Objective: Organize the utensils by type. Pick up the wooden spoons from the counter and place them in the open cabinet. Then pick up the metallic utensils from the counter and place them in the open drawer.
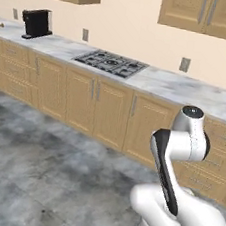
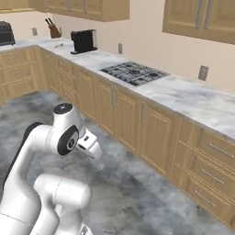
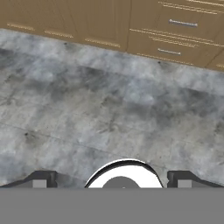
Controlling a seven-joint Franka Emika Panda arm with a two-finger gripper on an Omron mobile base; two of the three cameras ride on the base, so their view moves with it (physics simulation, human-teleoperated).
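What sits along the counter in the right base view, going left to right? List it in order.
Dark appliance at the far left edge → knife block → black coffee machine → wall outlet → gas cooktop → second wall outlet.

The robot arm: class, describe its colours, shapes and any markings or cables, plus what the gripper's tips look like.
The arm is built of glossy white, rounded tube-like segments with dark grey to black bands and caps at the joints. No cables or markings are visible. In the hand view, the gripper shows two small dark finger tips, each carrying a light grey square patch.
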